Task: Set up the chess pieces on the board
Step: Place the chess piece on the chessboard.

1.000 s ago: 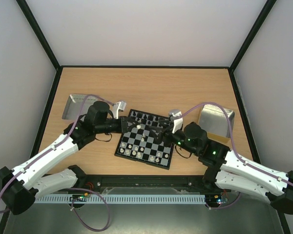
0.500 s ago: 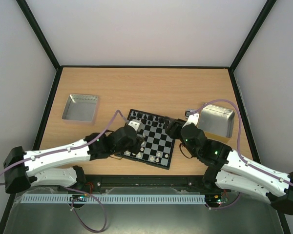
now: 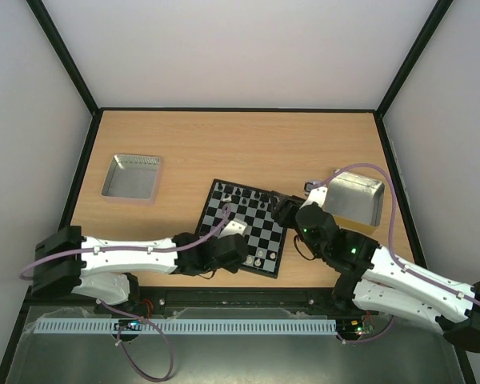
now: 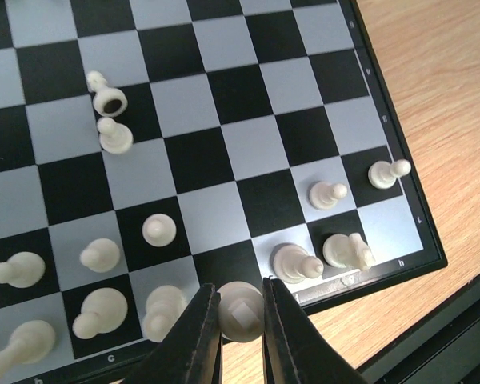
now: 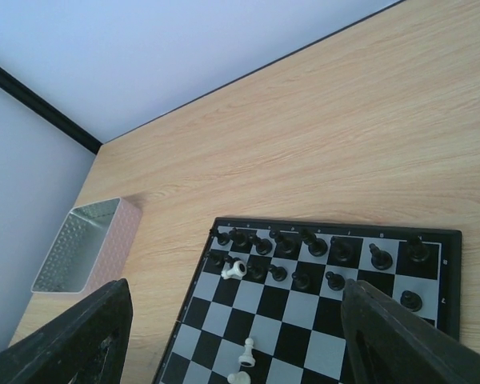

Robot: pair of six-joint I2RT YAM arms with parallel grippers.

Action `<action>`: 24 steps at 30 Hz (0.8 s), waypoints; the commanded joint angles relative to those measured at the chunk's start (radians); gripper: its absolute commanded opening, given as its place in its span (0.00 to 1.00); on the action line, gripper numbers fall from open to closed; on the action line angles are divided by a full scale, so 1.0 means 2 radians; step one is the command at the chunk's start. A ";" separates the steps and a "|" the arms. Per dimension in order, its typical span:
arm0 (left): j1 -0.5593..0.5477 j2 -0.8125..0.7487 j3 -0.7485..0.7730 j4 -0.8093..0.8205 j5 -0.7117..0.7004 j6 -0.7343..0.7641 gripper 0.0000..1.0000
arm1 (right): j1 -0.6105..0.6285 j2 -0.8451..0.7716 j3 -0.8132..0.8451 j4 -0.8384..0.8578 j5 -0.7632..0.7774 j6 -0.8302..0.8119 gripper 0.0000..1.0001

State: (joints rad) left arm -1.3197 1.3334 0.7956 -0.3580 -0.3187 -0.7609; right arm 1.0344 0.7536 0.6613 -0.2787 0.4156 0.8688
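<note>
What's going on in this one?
The left gripper is shut on a cream-white piece at the near edge of the board. The right gripper hovers open over the board, holding nothing. Black pieces stand along the far rows; several white pieces stand near the front.

There is one board [image 3: 256, 224] on the surface [image 3: 224, 136]. Beside the board are two metal trays, a left tray [image 3: 132, 176] and a right tray [image 3: 356, 196]. On the board I count about thirteen cream-white chessmen [image 4: 158, 230], most at its near edge, and about fourteen black chessmen [image 5: 340, 252] at its far edge. They are very small, so these two counts are not sure.
</note>
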 commanded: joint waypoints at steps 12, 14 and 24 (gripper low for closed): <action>-0.025 0.037 -0.028 0.044 -0.037 -0.008 0.04 | 0.000 -0.005 -0.023 0.015 0.024 -0.006 0.73; -0.025 0.037 -0.035 0.053 -0.034 -0.007 0.04 | 0.000 0.000 -0.023 0.014 0.023 -0.007 0.73; -0.025 0.055 -0.038 0.079 -0.032 0.007 0.04 | 0.000 0.005 -0.026 0.016 0.024 -0.003 0.73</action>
State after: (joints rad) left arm -1.3613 1.4178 0.7216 -0.2375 -0.3706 -0.7677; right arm 1.0344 0.7620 0.6231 -0.2680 0.4271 0.8604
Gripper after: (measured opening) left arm 0.135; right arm 0.735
